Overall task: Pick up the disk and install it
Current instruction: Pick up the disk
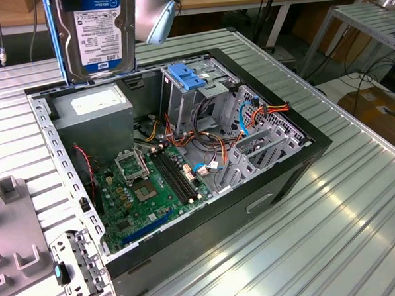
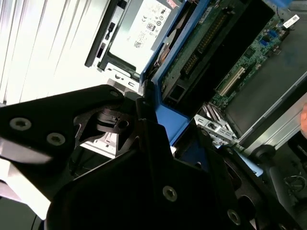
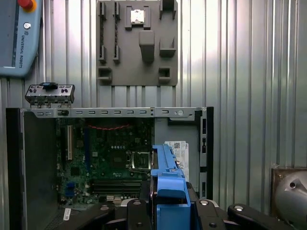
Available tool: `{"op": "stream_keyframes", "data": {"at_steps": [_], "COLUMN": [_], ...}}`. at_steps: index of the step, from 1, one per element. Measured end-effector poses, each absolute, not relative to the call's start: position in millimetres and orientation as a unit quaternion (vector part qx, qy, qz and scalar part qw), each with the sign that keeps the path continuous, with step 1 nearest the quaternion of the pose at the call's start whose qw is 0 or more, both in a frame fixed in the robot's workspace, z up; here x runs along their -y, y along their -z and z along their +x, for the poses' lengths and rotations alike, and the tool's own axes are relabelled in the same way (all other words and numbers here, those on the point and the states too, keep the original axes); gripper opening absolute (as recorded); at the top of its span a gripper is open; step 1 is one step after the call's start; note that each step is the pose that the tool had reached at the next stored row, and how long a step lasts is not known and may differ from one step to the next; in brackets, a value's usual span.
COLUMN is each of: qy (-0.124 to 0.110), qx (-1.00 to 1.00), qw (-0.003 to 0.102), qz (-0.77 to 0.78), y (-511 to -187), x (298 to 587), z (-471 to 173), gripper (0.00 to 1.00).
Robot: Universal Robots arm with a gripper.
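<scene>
At the exterior view's lower left, a grey fixture plate (image 1: 13,230) lies on the ribbed metal counter (image 1: 360,225). A small perforated metal bracket (image 1: 74,267) sits just beside it, next to the near corner of the open computer case (image 1: 279,183). At the upper left the disk (image 1: 99,34) hangs upright in the air. Its white label with black and blue bands faces the camera, and a blue rail runs down its edge. It hangs above the grey power supply box (image 1: 93,107) in the case's far corner; whether its lower edge touches the case rim cannot be told. Further right inside the case come the green motherboard (image 1: 150,183), then the metal cage with a blue tab (image 1: 187,79), then a bundle of orange and black cables (image 1: 262,111). In both wrist views the black jaws are around the disk, at its blue rails. In the first wrist view the open case lies beyond it.
</scene>
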State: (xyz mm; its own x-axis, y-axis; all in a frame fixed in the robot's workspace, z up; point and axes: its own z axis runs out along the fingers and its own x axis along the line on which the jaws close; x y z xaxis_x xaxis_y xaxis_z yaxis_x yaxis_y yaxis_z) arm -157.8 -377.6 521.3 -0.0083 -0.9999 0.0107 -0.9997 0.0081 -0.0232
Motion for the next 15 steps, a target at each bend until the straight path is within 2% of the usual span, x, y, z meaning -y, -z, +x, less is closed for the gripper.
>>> {"op": "stream_keyframes", "data": {"at_steps": [15], "qy": [0.013], "qx": [-0.710], "qw": [0.006], "qz": [-0.704], "y": [-517], "x": [389], "z": [-145], "gripper": [0.37]}}
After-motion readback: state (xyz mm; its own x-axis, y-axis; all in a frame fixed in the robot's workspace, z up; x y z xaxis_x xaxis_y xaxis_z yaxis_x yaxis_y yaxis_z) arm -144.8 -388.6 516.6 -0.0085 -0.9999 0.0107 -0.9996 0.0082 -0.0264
